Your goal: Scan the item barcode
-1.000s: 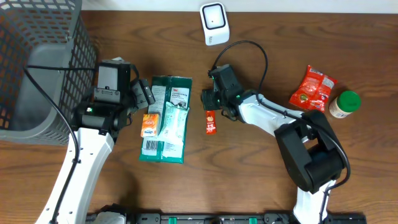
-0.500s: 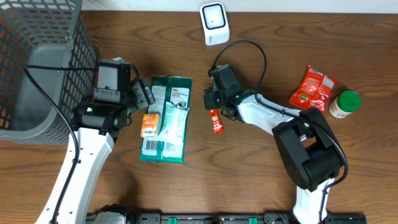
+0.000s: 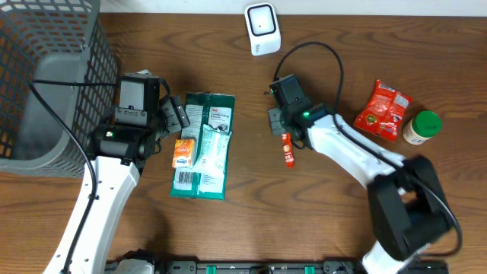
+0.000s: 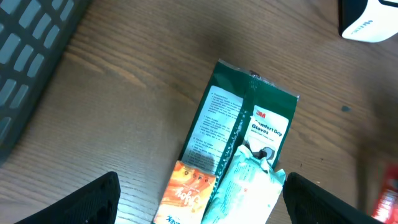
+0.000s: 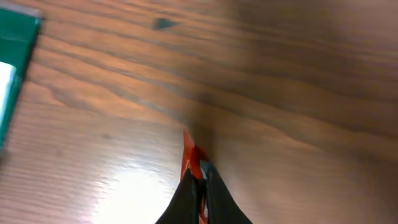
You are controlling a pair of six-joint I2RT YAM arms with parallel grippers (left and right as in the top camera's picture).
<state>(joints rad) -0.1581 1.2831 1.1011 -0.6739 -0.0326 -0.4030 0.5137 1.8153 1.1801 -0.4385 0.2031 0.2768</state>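
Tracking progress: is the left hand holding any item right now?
No, the left hand is open, its fingers wide apart above the green glove pack, gripping nothing.

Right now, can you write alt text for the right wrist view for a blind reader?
The right tool is shut on a thin red packet, seen edge-on, above a blurred wooden table. The corner of a green package shows at the left edge.

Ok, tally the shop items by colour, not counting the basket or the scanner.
Red: 2, small red sachet, red foil snack bag.
Green: 3, dark green glove pack, pale green pouch, green-lidded jar.
Orange: 1, small orange packet.
Total: 6.
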